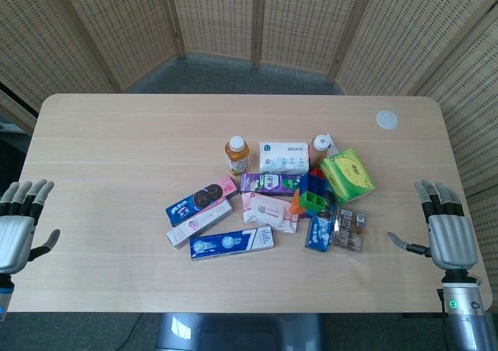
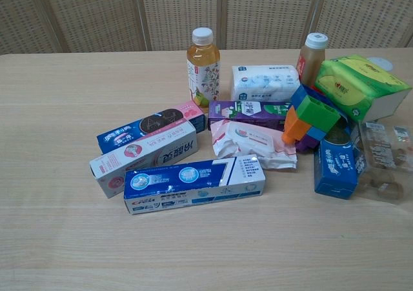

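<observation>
While both hands sit at the near corners of the counter (image 1: pixel 117 133), the head view shows each released, fingers spread and holding nothing — the left hand (image 1: pixel 17 225) at the left edge, the right hand (image 1: pixel 443 226) at the right edge. Nearest the left hand are the pink-and-white box and the blue cookie box (image 1: pixel 231 244), well apart from it; nearest the right is the clear pack (image 1: pixel 351 229), near but not touching. Any reach would go best from the outside of the pile inward, I judge, since the boxes lie touching and a careless sweep could knock the bottle (image 1: pixel 237 156) over.

In the chest view neither hand shows. The toothpaste box (image 2: pixel 193 183) lies flat at the front of the pile — free on its near side — and the clear pack (image 2: pixel 385 162) lies at the right edge, just beside a blue carton (image 2: pixel 335 168).
</observation>
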Controlling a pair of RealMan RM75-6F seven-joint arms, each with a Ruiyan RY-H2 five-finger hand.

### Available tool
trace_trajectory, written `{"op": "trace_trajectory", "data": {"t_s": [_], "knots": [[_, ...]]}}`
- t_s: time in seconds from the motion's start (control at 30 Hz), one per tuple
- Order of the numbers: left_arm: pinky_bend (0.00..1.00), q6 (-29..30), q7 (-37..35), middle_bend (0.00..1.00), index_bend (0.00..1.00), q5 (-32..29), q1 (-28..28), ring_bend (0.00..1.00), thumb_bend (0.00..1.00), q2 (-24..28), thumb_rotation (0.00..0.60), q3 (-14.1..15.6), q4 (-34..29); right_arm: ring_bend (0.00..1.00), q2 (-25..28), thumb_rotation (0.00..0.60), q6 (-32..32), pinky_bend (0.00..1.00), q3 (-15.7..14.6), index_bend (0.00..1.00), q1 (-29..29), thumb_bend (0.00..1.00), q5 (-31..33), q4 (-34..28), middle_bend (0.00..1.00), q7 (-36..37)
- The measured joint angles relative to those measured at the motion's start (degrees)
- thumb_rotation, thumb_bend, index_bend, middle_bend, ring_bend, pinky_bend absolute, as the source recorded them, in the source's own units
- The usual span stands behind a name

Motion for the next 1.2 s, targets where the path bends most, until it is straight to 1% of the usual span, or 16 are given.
{"op": "trace_trajectory", "data": {"t_s": [0.4, 0.5, 0.67, 0.8, 0.9, 1.13, 1.2], "knots": [[0.0, -1.9, 1.0, 0.0, 0.0, -1.0, -0.8, 0.0, 0.36, 0.8, 0.6, 0.3, -0.9, 0.0, 0.0, 0.312, 0.2, 0.0, -0.1, 0.0, -0.4, 0.03, -0.3, -0.2, 0.0, 1.2], [0.0, -3.6, 1.7, 0.0, 0.0, -2.2, -1.7, 0.0, 0.36, 0.3, 0.6, 0.1, -0.9, 0.0, -0.1, 0.314, 0.1, 0.0, -0.1, 0.0, -0.5, 0.03, -0.2, -0.2, 0.0, 1.3], [0.0, -8.2, 4.0, 0.0, 0.0, -4.9, -4.3, 0.0, 0.36, -2.3, 0.6, -0.4, -0.2, 0.0, 0.1, 0.317, 0.0, 0.0, 0.1, 0.0, -0.4, 0.03, -0.3, -0.4, 0.0, 1.3], [0.0, -11.7, 7.1, 0.0, 0.0, -7.4, -6.8, 0.0, 0.34, -6.3, 0.6, -0.8, 1.4, 0.0, 0.6, 0.313, 0.3, 0.0, 0.0, 0.0, -0.7, 0.03, -0.3, -0.7, 0.0, 1.6], [0.0, -13.6, 9.5, 0.0, 0.0, -8.9, -8.8, 0.0, 0.32, -10.4, 0.6, -1.3, 3.7, 0.0, 1.0, 0.314, 0.9, 0.0, 0.0, 0.0, -1.3, 0.03, -0.2, -0.9, 0.0, 1.9], [0.0, -17.5, 13.7, 0.0, 0.0, -12.3, -14.0, 0.0, 0.3, -22.3, 0.6, -2.9, 12.5, 0.0, 2.1, 0.313, 2.1, 0.0, -0.3, 0.0, -2.7, 0.03, 0.1, -1.7, 0.0, 2.5], [0.0, -18.6, 14.4, 0.0, 0.0, -13.4, -15.6, 0.0, 0.29, -24.9, 0.6, -3.6, 14.6, 0.0, 2.4, 0.316, 2.4, 0.0, -0.3, 0.0, -3.0, 0.03, 0.1, -1.9, 0.0, 2.6]]}}
